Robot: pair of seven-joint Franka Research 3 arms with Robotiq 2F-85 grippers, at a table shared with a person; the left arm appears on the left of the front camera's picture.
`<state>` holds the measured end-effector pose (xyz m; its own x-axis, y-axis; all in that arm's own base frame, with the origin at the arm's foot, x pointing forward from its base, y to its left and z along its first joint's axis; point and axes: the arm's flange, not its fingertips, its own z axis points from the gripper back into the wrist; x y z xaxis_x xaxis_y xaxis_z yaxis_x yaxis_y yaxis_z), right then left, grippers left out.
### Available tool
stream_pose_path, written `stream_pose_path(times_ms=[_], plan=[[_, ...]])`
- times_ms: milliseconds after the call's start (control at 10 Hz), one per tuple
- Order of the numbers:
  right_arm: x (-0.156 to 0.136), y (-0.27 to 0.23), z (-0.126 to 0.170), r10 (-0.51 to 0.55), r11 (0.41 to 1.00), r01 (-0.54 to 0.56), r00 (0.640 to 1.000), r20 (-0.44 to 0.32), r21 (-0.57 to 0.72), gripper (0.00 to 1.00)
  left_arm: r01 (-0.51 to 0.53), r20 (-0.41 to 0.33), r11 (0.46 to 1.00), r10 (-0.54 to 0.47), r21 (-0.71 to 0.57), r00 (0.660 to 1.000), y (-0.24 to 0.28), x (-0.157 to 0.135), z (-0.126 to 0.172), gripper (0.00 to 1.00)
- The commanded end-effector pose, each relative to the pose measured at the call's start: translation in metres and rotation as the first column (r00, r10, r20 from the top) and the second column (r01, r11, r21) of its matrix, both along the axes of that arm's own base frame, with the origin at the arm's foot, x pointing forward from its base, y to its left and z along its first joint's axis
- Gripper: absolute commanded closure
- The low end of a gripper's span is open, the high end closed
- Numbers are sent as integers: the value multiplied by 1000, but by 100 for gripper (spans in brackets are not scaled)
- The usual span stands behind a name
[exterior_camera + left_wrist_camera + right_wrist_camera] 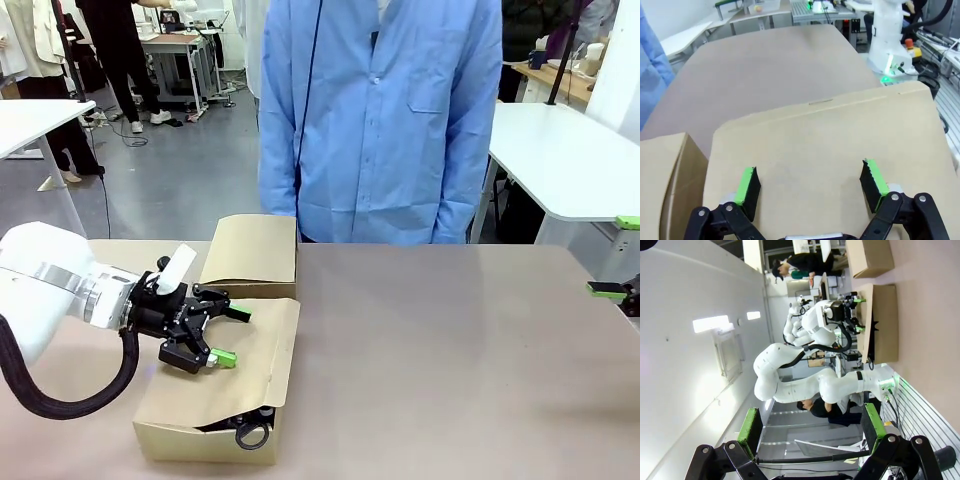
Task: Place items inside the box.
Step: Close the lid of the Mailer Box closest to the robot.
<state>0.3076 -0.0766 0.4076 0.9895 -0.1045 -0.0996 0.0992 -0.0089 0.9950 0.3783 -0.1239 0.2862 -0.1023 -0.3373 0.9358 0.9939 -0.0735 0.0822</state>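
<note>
Front view: left pincer (pixel 205 334) hovers released over the box (pixel 215 395) flap (lid nearly down); pressing it shut seems next. Right pincer (pixel 807 432) released.

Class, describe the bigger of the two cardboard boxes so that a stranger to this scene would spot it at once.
Start at the brown table and go to its left part, where two plain cardboard boxes sit close together. The bigger box is the nearer one, right under the open left hand. Unlike the smaller box behind it, its flap lid droops partly open, showing dark things inside at the front.
</note>
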Motion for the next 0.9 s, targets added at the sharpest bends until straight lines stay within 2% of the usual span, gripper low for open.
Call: stream_pose_path(times_ms=[0,100,200,300,400,500,600,700,800], plan=[[1,-3,3,3,1000,-3,1000,15,0,0,-60,-114,995,51,-75,992,39,-129,40,0],[1,-3,3,3,1000,-3,1000,15,0,0,-74,-235,990,44,-121,971,58,-119,63,0],[1,-3,3,3,1000,-3,1000,15,0,0,-60,-322,992,22,-109,947,75,-114,74,0],[1,-3,3,3,1000,-3,1000,15,0,0,-52,-411,995,14,-81,911,91,-108,82,0],[1,-3,3,3,1000,-3,1000,15,0,0,-68,-508,995,24,-68,861,112,-99,91,0],[1,-3,3,3,1000,-3,1000,15,0,0,-125,-659,992,87,-12,748,141,-87,101,0],[1,-3,3,3,1000,-3,1000,15,0,0,-203,-789,978,156,41,594,169,-76,110,0],[1,-3,3,3,1000,-3,1000,15,0,0,-348,-894,927,268,138,359,195,-65,121,0],[1,-3,3,3,1000,-3,1000,15,0,0,-487,-938,860,280,150,204,220,-52,128,0]])
